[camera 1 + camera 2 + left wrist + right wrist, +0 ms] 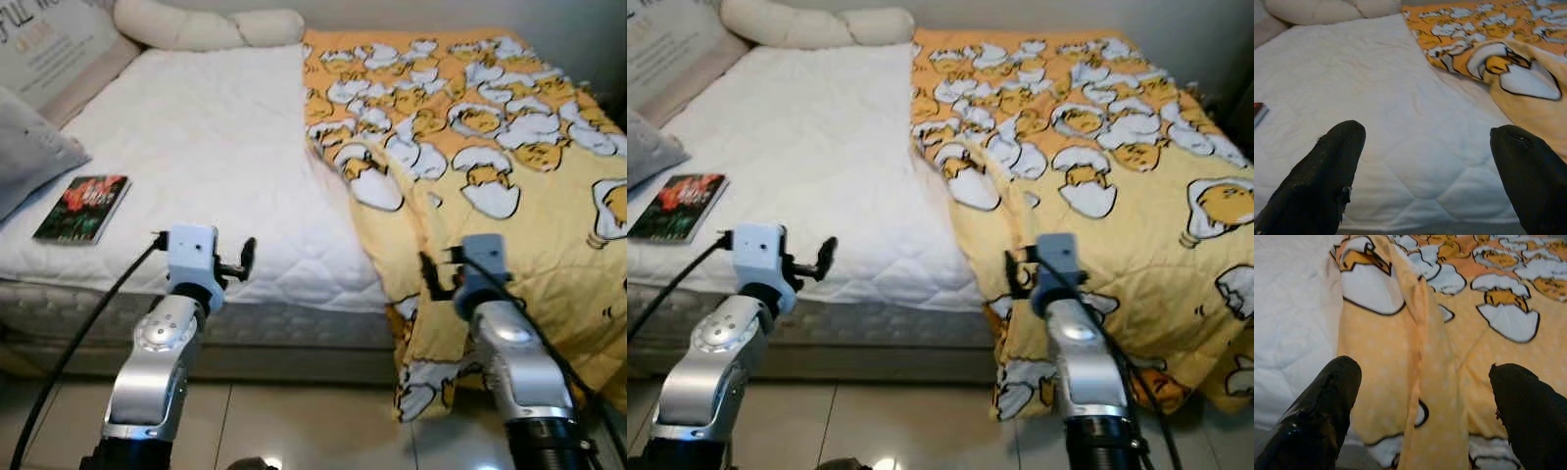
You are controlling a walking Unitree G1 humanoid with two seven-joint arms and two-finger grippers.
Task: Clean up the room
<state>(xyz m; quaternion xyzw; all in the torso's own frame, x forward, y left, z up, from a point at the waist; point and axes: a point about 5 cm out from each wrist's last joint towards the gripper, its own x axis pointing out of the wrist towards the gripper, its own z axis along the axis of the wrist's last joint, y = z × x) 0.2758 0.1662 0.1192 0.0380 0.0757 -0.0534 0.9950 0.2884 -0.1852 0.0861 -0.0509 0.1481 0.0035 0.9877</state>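
Faced with a bed [196, 147] half made: yellow egg-print blanket [490, 147] spread over the right half of the bed, its near edge folded back and one corner spilling off the bed's front side toward the floor [294, 421]. Probably left that way after use, hence the likely object of the tidying. Left of the blanket, bare white quilted mattress; at the bed's left front corner, a book [83, 208] lying flat, beside a grey pillow [29, 147]. At the head of the bed, a long cream bolster [206, 27].

Left hand [1425, 166] raised before the bed's front edge, spread wide, holding nothing, aimed at the bare mattress. Right hand [1425, 406] likewise wide open and empty, pointed at the blanket's folded edge, seemingly lined up for a grasp there.

No containers to be seen about the bed.
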